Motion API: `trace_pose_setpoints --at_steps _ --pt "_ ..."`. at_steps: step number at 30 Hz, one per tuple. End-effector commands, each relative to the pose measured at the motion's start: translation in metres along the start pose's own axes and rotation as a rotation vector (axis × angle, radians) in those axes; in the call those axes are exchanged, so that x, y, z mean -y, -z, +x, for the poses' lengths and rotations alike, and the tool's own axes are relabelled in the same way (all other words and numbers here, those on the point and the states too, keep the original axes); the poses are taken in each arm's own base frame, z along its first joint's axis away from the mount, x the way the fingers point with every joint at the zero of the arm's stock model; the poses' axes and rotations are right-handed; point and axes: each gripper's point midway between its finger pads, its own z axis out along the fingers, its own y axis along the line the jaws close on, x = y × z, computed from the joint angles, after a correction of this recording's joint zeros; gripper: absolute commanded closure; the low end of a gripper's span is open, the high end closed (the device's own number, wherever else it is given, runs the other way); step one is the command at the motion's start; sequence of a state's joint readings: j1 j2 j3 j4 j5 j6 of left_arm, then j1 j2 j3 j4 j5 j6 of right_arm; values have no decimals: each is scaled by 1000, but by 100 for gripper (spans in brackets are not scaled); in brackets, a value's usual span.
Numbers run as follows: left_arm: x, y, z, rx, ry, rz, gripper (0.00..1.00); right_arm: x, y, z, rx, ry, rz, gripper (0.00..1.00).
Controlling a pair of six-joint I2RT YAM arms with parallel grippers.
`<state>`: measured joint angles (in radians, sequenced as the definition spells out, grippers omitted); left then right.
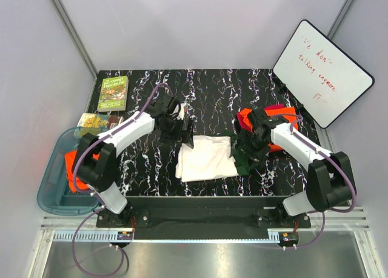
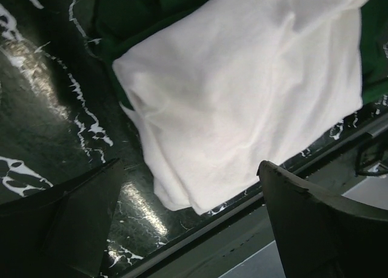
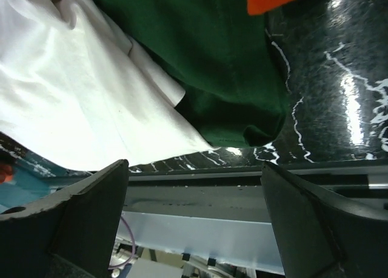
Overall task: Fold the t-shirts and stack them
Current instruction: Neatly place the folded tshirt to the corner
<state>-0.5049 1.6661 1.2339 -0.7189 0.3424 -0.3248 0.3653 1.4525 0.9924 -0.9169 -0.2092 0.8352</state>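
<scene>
Cream t-shirt [image 1: 205,159]: I see it folded into a rough rectangle, lying flat on the bench in the lower middle of the overhead frame, between my two arms.
Green sleeve [image 1: 244,161]: dark green cloth bunched at the shirt's right edge. In my right wrist view it sits against the cream cloth, partly under it.
Orange t-shirts [image 1: 277,114]: a bright heap right of centre in the overhead frame, partly under my right arm and just beside the green sleeve.
Orange cloth [image 1: 73,169]: more of it lies in the bin at the left edge of the frame.
Left fingers [image 2: 315,223]: spread wide with nothing between them. They sit above the cream shirt's upper left corner in the overhead frame. They do not touch the cloth.
Right fingers [image 3: 79,220]: also wide apart and gripping nothing, placed at the green sleeve.
Bench [image 1: 212,87]: black, with white veining.
Bin [image 1: 51,196]: translucent blue, at the lower left.
Book [image 1: 113,93]: green cover, on the bench's upper left corner.
Whiteboard [image 1: 321,71]: tilted at the upper right, with red handwriting I cannot fully read.
</scene>
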Motion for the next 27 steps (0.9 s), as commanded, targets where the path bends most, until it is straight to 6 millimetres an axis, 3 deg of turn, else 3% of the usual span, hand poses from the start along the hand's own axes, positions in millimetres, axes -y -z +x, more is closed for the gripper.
trace_pose_setpoints --at_steps 1,8,11,12,13,16,20,27 --pt "-24 -11 6 -19 52 -91 1 -25 2 2 -31 -54 -113 4" --pt "-23 -52 12 -98 108 -24 1 -13 -22 12 -124 -70 -51 4" --pt "-25 -65 11 -112 116 -11 12 -9 -30 14 -150 -80 -20 4" --pt "-22 -68 9 -115 121 7 22 -9 -31 14 -153 -83 -17 4" --pt "-25 -76 10 -124 126 7 47 -12 -29 12 -146 -78 -26 4" --pt "-36 -89 3 -123 151 -24 100 -22 -20 6 -120 -53 -59 4" --pt "-54 -88 -13 -96 203 -41 100 -35 -12 1 -108 -25 -100 3" --pt "-107 -61 -35 -30 296 -117 100 -51 -7 -9 -80 36 -146 0"
